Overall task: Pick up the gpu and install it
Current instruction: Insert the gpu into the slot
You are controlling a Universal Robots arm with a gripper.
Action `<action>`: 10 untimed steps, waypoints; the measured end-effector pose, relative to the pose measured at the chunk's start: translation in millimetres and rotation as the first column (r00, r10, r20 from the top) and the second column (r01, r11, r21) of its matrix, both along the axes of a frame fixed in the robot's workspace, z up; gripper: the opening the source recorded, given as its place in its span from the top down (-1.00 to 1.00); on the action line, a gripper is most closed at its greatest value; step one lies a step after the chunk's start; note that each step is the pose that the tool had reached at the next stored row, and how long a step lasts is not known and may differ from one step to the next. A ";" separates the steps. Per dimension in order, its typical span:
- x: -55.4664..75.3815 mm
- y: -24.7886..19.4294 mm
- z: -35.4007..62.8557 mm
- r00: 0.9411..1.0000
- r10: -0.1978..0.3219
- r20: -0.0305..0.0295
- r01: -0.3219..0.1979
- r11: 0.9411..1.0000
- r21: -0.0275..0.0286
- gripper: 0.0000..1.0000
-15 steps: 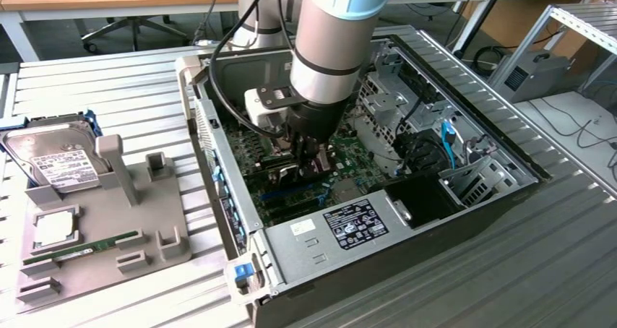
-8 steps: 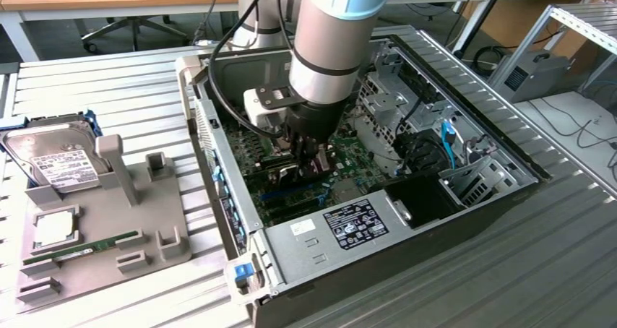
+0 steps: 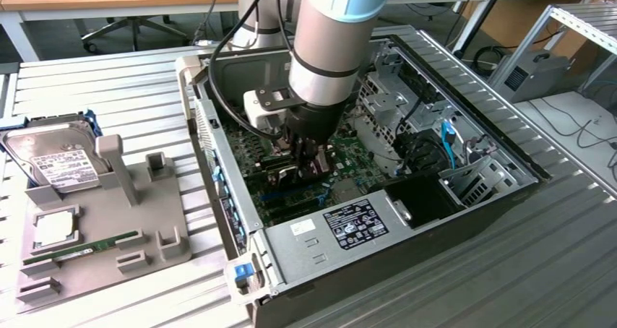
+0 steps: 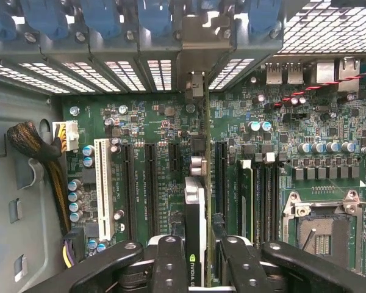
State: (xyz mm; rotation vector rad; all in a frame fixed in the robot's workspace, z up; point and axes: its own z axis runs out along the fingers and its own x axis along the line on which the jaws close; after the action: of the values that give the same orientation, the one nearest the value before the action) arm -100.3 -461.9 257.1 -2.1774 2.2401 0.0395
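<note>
Where the open computer case [image 3: 318,259] lies on the slatted surface [image 3: 115,82], the arm stands almost vertical inside it, wrist pointing down, with the hand [image 4: 198,268] low over the green motherboard [image 4: 152,131]. Its black fingers [image 4: 169,262] are opening around the gpu [image 4: 195,213], which stands upright on its edge. From above the card looks thin, with a pale top edge and a green logo on black. It runs between the long black slots toward the far vented wall. I cannot tell whether it is seated. Toward the exterior view's left, a hard drive [image 3: 58,162] rests in a grey tray [image 3: 144,219].
</note>
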 end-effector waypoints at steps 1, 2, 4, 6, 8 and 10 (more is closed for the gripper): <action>0.0 0.0 0.0 1.000 0.000 0.000 0.000 1.000 0.000 0.47; 0.0 0.0 -0.3 1.000 0.000 0.000 0.000 1.000 0.000 0.47; 0.0 0.0 -0.4 1.000 0.000 0.000 0.000 1.000 0.000 0.47; 0.0 0.0 -0.5 1.000 0.000 0.000 0.000 1.000 0.000 0.47; 0.0 0.0 -0.5 1.000 0.000 0.000 0.000 1.000 0.000 0.47; 0.0 0.0 -0.7 1.000 0.000 0.000 0.000 1.000 0.000 0.47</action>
State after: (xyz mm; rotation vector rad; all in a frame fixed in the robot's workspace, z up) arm -100.3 -461.9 256.4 -2.1774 2.2402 0.0395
